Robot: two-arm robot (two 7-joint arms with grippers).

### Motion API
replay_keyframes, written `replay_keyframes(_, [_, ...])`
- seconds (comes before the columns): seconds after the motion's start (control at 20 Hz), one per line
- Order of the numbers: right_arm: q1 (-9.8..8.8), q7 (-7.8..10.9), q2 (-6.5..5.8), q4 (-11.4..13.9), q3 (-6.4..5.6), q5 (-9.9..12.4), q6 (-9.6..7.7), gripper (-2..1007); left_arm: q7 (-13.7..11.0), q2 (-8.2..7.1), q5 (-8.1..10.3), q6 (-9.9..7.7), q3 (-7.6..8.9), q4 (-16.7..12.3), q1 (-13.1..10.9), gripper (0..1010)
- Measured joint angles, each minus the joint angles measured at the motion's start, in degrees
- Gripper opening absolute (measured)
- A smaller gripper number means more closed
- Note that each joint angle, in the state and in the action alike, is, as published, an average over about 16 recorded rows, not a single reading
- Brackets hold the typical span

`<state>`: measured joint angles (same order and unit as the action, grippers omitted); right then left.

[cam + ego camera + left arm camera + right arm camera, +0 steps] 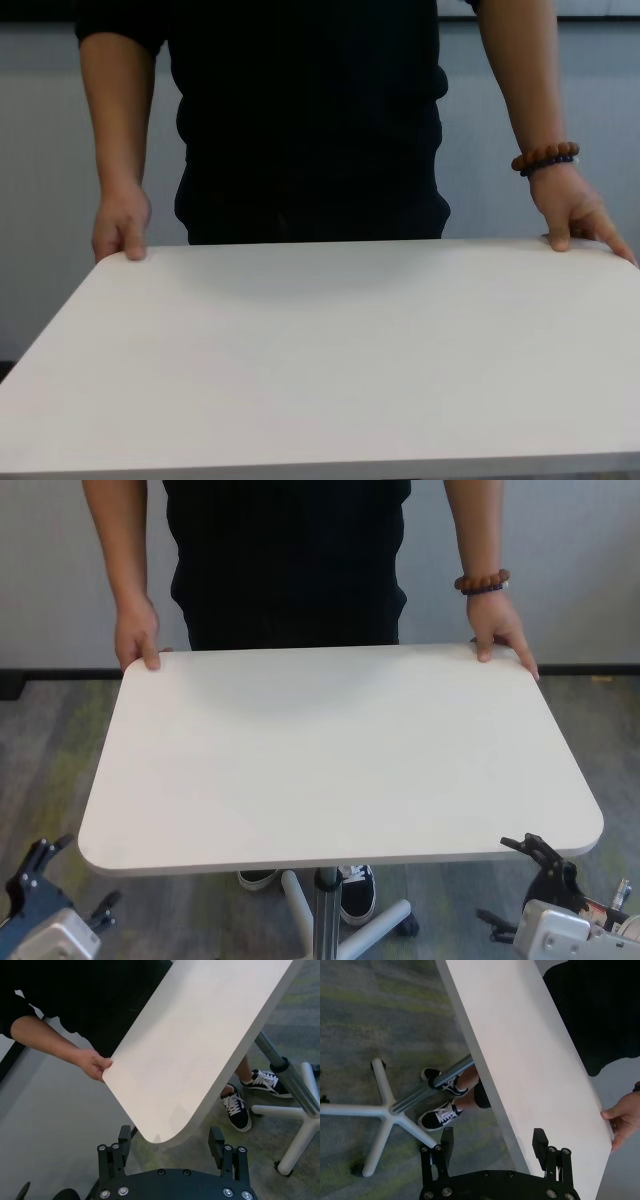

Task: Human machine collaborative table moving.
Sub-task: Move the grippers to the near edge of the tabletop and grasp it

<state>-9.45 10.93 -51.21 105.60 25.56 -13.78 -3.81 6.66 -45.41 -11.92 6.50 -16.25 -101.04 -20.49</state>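
Grippers sit low at the two near corners of the table [330, 760], neither touching it. The left gripper [45, 880] hangs below and just outside the near left corner, jaws spread wide and empty; in the left wrist view the rounded corner lies between the raised fingers [123, 1137], edge level with the gap, not yet gripped. The tabletop occupies the centre, its long axis running left to right across the robot, carried on a grey pole [326, 920] with a white star base [382, 1115] on the carpet. At the far edge the human [290, 560] stands with one hand [137, 635] on the far left corner and the other hand [500, 630], wearing a bracelet [482, 581], on the far right corner. The right gripper [535, 875] sits just under the near right corner, jaws likewise spread wide and empty; the right wrist view shows the table edge passing between its fingers [539, 1142].

Judgement: both grippers stand about equally near their corners. The coming move needs each to advance along the edge and close on it.
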Motion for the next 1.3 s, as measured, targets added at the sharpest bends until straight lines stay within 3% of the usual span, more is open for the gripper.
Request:
replay_keyframes(0.75, [-0.34, -3.38, 1.40, -0.3, 1.07, -11.3, -6.15, 1000, 2.6, 4.34, -7.06, -0.66, -0.97, 2.9, 2.2, 1004])
replay_keyframes(1.3, [-0.70, -3.94, 2.71, -1.1, 0.69, -14.8, -7.10, 1000, 3.9, 5.87, -12.09, -0.81, -1.49, 3.6, 2.2, 1004])
